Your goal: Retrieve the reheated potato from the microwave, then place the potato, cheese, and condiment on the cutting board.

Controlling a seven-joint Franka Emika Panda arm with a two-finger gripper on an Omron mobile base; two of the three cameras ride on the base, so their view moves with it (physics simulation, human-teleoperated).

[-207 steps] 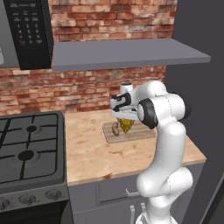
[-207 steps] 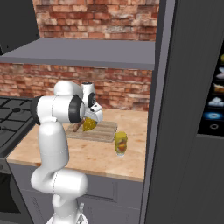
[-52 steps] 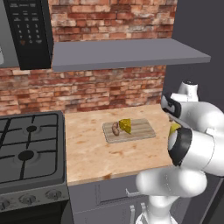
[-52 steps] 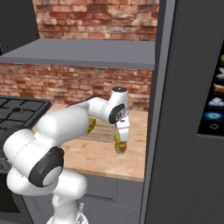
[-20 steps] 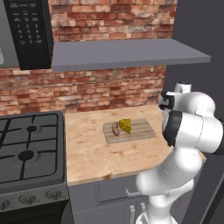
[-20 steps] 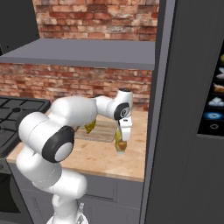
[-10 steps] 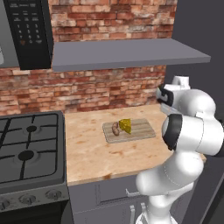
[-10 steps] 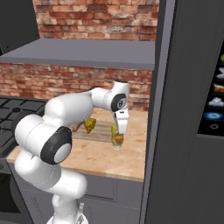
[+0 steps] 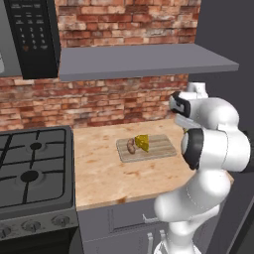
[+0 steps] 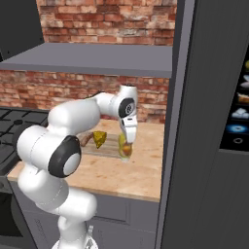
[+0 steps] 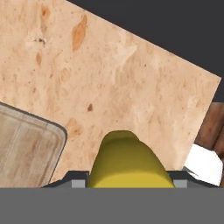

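My gripper (image 10: 127, 144) is shut on the condiment (image 10: 125, 151), a small yellow bottle, just past the right end of the cutting board (image 10: 110, 146). In the hand view the condiment (image 11: 127, 161) sits between my fingertips, over bare counter, with the cutting board's rounded corner (image 11: 26, 146) to its left. The potato (image 9: 131, 145) and the cheese (image 9: 143, 143) lie side by side on the cutting board (image 9: 158, 146). From the right, the cheese (image 10: 99, 139) shows behind my arm. The microwave (image 9: 31, 34) hangs at the upper left, its keypad panel showing.
A grey shelf (image 9: 144, 60) runs above the wooden counter (image 9: 99, 173). A gas hob (image 9: 30, 168) lies to the left. A tall dark cabinet (image 10: 209, 121) stands right beside the arm's working spot. A brick wall (image 9: 114, 101) backs the counter.
My hand has carried the yellow bottle a little to the left, toward the board's right end. Potato and cheese have stayed put on the board.
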